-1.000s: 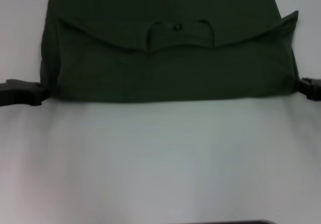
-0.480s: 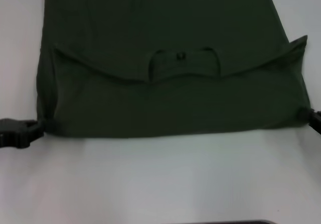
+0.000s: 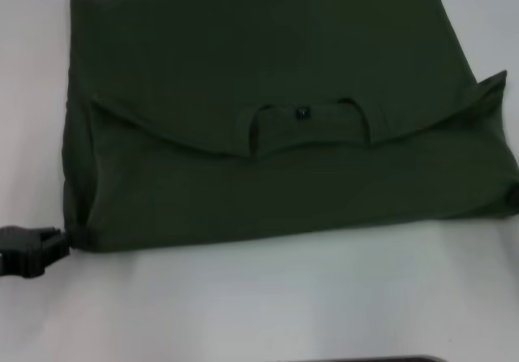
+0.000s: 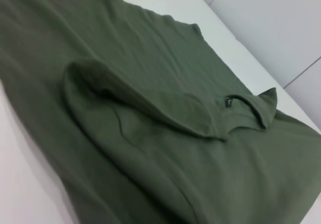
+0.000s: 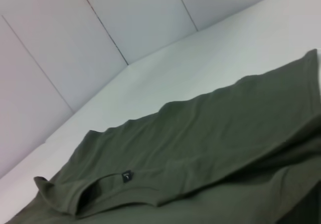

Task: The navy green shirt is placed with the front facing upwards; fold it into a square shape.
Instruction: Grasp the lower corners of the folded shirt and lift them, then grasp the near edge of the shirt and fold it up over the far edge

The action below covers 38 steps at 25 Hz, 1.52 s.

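While the navy green shirt (image 3: pixel 276 143) lies across the white worktop (image 3: pixel 268 305) with its collar end folded over the body, the neckline and small black neck tag (image 3: pixel 302 113) sit near the middle of the fold. Compared with a second ago, the whole garment has slid toward me and rotated a little: the near folded edge sits lower and now slants, and the far hem has come into the head view. I take that as the shirt being dragged or repositioned rather than a fresh fold, so it is a wide rectangle and not yet a square.

My left tool (image 3: pixel 32 248) is low at the near left corner of the cloth, touching its edge; it is clenched on the fabric. My right tool has slipped to the frame's right edge by the near right corner, and it is shut on the cloth.
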Available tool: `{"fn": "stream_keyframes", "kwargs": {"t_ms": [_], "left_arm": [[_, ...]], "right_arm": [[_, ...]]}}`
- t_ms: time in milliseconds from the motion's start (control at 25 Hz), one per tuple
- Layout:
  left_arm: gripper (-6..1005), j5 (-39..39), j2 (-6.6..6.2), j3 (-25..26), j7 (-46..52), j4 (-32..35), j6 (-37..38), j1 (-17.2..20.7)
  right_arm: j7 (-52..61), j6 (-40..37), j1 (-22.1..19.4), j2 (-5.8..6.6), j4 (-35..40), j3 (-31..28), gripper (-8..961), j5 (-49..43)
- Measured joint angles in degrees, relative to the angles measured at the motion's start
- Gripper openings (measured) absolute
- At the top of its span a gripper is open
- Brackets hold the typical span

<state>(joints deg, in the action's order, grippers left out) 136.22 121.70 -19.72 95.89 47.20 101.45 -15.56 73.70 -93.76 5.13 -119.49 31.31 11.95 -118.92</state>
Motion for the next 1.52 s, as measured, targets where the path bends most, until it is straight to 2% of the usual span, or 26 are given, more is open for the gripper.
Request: {"fn": "stream_keyframes", "kwargs": {"t_ms": [440,680,1000,1200,1320,1520], "left_arm": [[1,2.01,0.30,2.82,-4.53,0.01,3.76,2.20],[1,2.77,0.02,6.66,-6.72,-0.12,5.41,2.27],[0,-1.67,-0.62,7.67,-6.90,-1.83,5.13,0.18],[0,-6.18,-1.55,9.37,-6.12,-3.15,4.78,-2.37],[0,-7.75,-2.13,10.28,-4.99,-3.62,4.67,-4.07],[1,-10.53,-2.83,10.53,-3.08,-3.70,3.88,-6.10]], "right_arm": [[-2.35,-1.92,-3.91,-0.04,-0.89,-0.03,10,-1.29],[-5.98,-3.66,-4.76,-0.04,-2.23,-2.59,9,-1.98],[-5.75,-4.96,-0.52,-0.02,-2.33,-4.53,9,-1.56],[-1.31,-5.31,5.15,0.26,-1.83,-8.78,10,-1.36],[1.96,-5.32,8.56,0.71,-1.13,-9.64,10,-1.13],[7.58,-5.52,14.06,0.69,2.27,-10.51,10,-0.76]]}}
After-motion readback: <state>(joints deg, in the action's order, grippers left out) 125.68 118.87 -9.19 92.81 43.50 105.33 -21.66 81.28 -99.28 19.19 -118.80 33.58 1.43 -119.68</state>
